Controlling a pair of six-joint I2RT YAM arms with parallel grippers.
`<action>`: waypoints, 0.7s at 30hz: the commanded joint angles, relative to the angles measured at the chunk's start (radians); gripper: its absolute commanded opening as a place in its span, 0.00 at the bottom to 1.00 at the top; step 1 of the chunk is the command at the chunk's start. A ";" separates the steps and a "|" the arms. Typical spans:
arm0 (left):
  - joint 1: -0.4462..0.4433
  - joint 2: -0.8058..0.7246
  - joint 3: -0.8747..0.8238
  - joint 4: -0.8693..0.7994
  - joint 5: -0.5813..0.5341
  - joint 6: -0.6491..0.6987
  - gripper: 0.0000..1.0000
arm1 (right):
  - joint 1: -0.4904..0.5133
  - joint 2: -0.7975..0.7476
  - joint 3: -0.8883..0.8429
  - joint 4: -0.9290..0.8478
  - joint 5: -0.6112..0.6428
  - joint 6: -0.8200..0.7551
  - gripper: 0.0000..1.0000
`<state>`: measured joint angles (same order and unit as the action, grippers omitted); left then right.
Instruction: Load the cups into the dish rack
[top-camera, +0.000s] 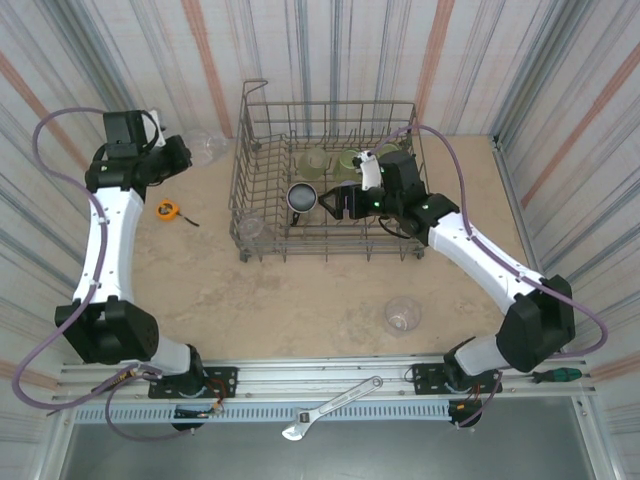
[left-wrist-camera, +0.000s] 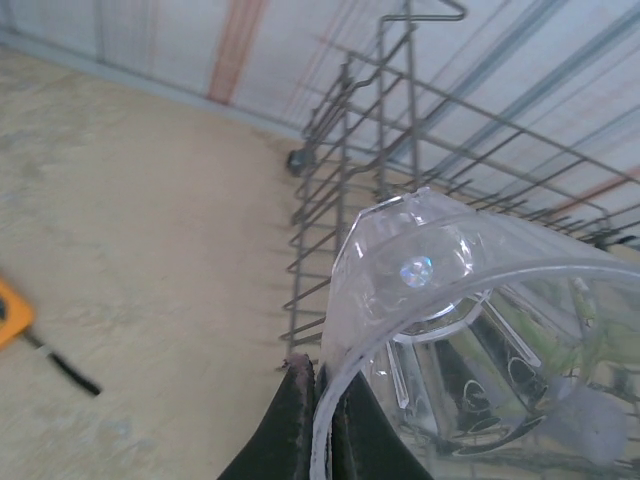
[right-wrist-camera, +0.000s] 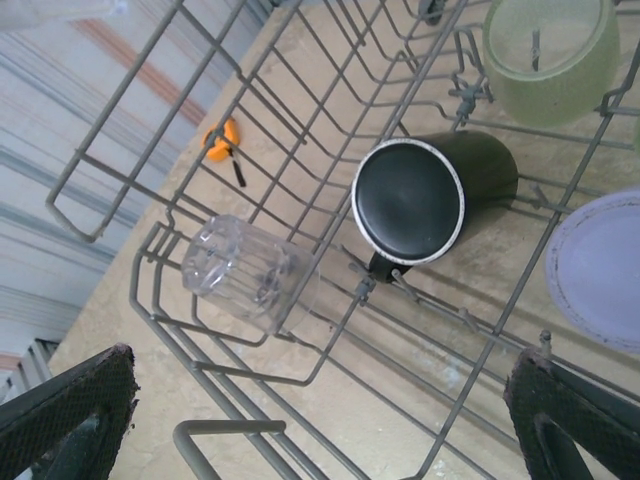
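The dish rack (top-camera: 330, 245) is grey wire. The black cup (right-wrist-camera: 480, 170) carries a white ring at its end. The yellow-green cup (right-wrist-camera: 550, 55) is translucent. The lavender cup (right-wrist-camera: 605, 270), cut by the frame edge, appears pale and uniform. The clear cup (left-wrist-camera: 450, 300) is colourless. The tabletop (top-camera: 300, 300) is mottled beige. The tape measure (top-camera: 168, 209) is orange with a black strap. The walls (top-camera: 520, 60) show grey-white stripes with orange-red bands.

The grey wire dish rack (top-camera: 300, 245) holds a base-up black cup (right-wrist-camera: 410, 200), a lavender cup (right-wrist-camera: 600, 270) and yellow-green cups (top-camera: 316, 160) farther back. A clear cup (right-wrist-camera: 240, 270) stands base-up at its near-left corner. A clear tumbler (top-camera: 402, 315) stands well in front, and a third clear cup (left-wrist-camera: 450, 300) is off its far-left corner.
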<state>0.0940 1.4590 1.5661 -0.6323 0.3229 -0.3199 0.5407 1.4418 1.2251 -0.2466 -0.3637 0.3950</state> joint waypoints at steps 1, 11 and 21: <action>0.023 0.003 -0.032 0.155 0.187 -0.030 0.00 | -0.004 0.034 0.056 0.005 -0.028 0.046 0.99; 0.076 0.017 -0.118 0.390 0.516 -0.172 0.00 | -0.003 0.115 0.133 0.064 -0.100 0.109 0.99; 0.085 0.015 -0.262 0.646 0.638 -0.313 0.00 | -0.001 0.127 0.098 0.262 -0.114 0.201 0.99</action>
<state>0.1707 1.4773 1.3304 -0.1356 0.8734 -0.5632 0.5411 1.5677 1.3308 -0.1036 -0.4660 0.5411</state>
